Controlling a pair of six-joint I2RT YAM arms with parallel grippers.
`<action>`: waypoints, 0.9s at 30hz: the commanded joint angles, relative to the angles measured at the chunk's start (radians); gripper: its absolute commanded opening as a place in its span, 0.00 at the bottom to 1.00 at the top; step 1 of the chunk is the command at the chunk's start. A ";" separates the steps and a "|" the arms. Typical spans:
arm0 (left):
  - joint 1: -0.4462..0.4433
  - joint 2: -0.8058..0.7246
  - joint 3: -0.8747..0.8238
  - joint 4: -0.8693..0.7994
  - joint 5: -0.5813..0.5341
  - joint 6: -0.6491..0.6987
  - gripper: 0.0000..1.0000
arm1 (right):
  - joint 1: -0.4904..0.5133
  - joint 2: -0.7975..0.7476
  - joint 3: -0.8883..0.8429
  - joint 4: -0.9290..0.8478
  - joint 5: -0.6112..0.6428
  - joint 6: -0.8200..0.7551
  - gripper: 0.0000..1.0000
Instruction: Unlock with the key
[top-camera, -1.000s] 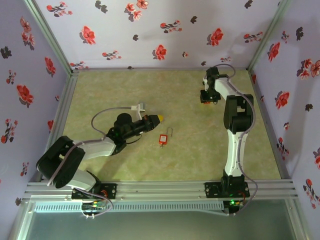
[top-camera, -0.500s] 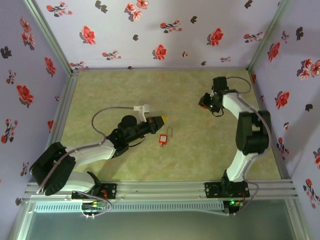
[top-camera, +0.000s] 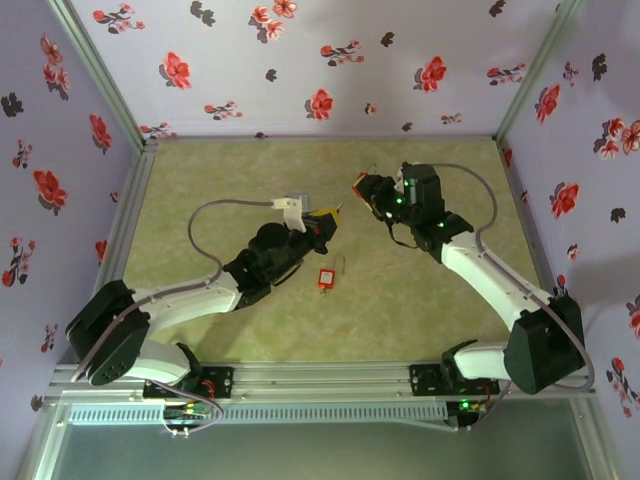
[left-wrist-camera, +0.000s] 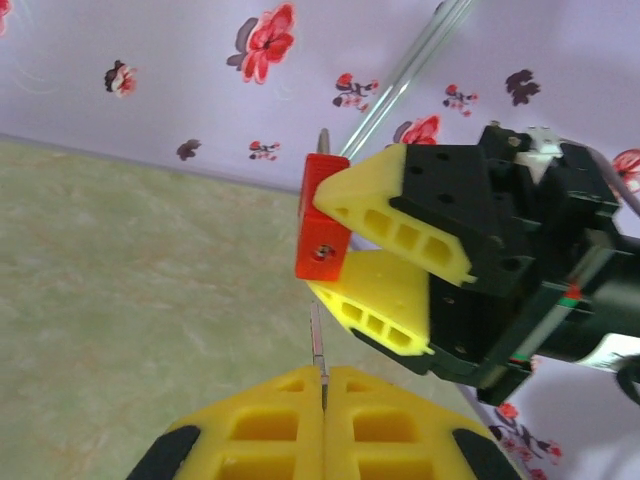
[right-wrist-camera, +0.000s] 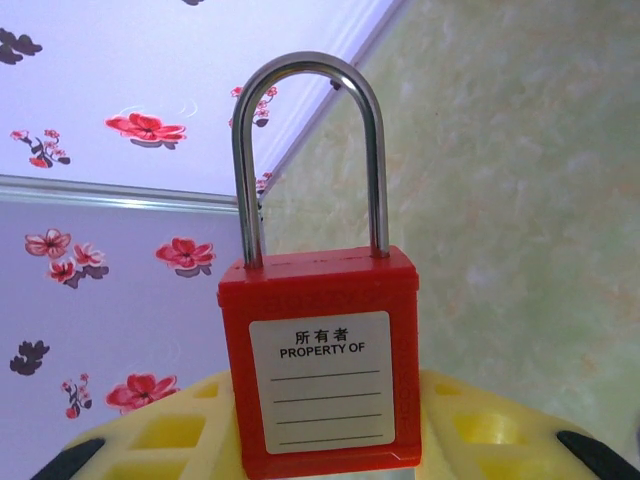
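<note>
red padlock (right-wrist-camera: 318, 285) carries a white label (right-wrist-camera: 320, 380) reading "所有者 property of".

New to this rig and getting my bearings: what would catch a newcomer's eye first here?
A red padlock, shackle up and labelled PROPERTY OF, sits clamped in the right gripper. Facing it, the left gripper pinches a thin metal key aimed at the padlock. A small red item lies on the green table between the arms.

Lab test cell: floral-papered walls (top-camera: 300, 60), aluminium frame (top-camera: 320, 375).
</note>
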 joint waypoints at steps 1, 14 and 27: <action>-0.020 0.028 0.041 -0.001 -0.049 0.044 0.00 | 0.011 -0.034 -0.012 0.053 0.039 0.070 0.05; -0.030 0.050 0.054 0.004 -0.060 0.077 0.00 | 0.066 -0.052 -0.063 0.084 0.049 0.114 0.03; -0.031 0.082 0.068 -0.013 -0.051 0.071 0.00 | 0.104 -0.056 -0.082 0.087 0.068 0.109 0.02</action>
